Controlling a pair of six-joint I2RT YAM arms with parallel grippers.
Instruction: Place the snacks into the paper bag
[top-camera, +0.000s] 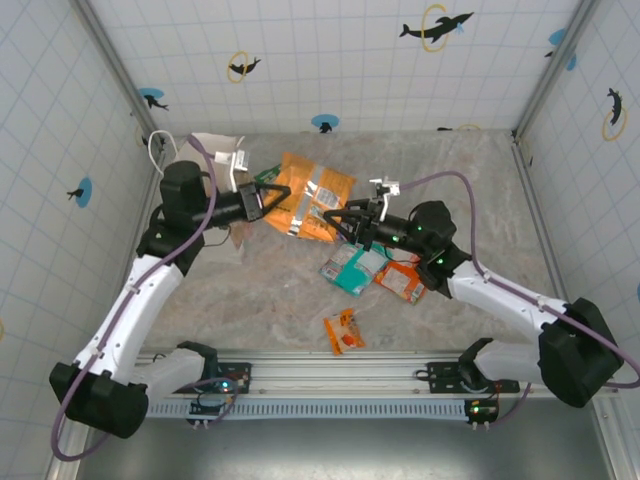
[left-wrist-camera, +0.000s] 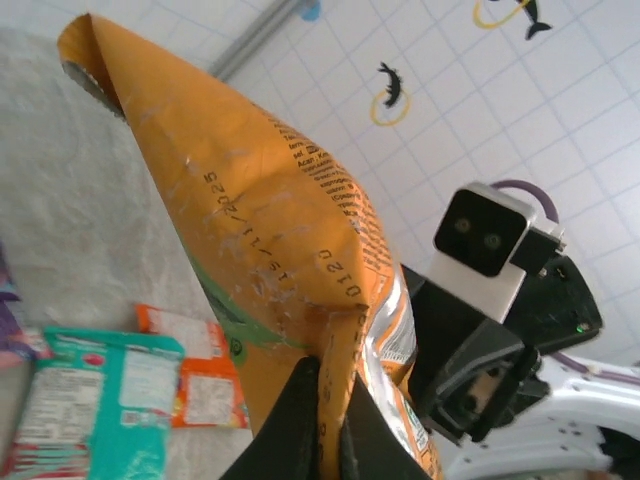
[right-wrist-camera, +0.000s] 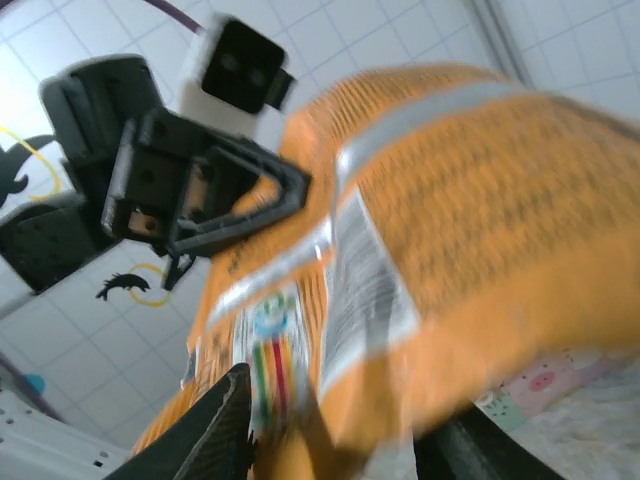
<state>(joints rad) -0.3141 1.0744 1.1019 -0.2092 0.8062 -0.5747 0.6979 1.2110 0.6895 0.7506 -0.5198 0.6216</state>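
at the far left of the table (top-camera: 300, 300) in the top view, the paper bag (top-camera: 212, 148) lies behind the left arm's wrist, its white cord handle toward the corner wall. just right of it, above the middle of the table, a big orange packet (top-camera: 312, 192) hangs between both arms: the left gripper (top-camera: 268, 200) meets its left edge and the right gripper (top-camera: 340, 222) its near right edge. below the right gripper lie a teal packet (top-camera: 352, 268) and, touching its right side, an orange-red packet (top-camera: 402, 282); a small orange packet (top-camera: 343, 332) lies apart, nearer the arm bases. in the left wrist view the left gripper (left-wrist-camera: 330, 405) has its jaws pressed together on a crumpled fold at the big orange packet's (left-wrist-camera: 260, 220) lower end, which stands tilted up off the table. the right gripper (left-wrist-camera: 475, 385) sits just behind that end, and the teal packet (left-wrist-camera: 90, 400) and orange-red packet (left-wrist-camera: 200, 380) lie on the table at lower left. in the right wrist view the big orange packet (right-wrist-camera: 470, 230) is blurred and close, with the left gripper (right-wrist-camera: 270, 195) at its upper left edge. the right gripper's (right-wrist-camera: 335, 440) jaws stand wide apart on either side of the packet's lower edge; i cannot tell whether they press on it.
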